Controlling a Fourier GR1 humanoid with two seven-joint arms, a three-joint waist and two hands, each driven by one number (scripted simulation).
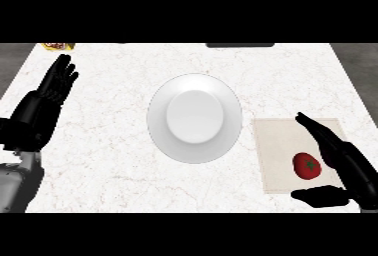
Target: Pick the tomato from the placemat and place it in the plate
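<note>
Head view shows the tomato point(307, 165) lying on the beige placemat point(280, 145) at the counter's right, just right of the white plate point(164, 135). The right hand point(343, 160) brackets it, fingers straight along its far side and thumb spread beneath, not yet closed, apparently lined up to grasp. The left hand point(55, 82) rests open, fingers up, at the left edge.

Left hand point(57, 80): open, fingers straight and pointing up, at left edge, resting. Right hand point(341, 157): open at lower right, fingers extended, thumb spread apart.
</note>
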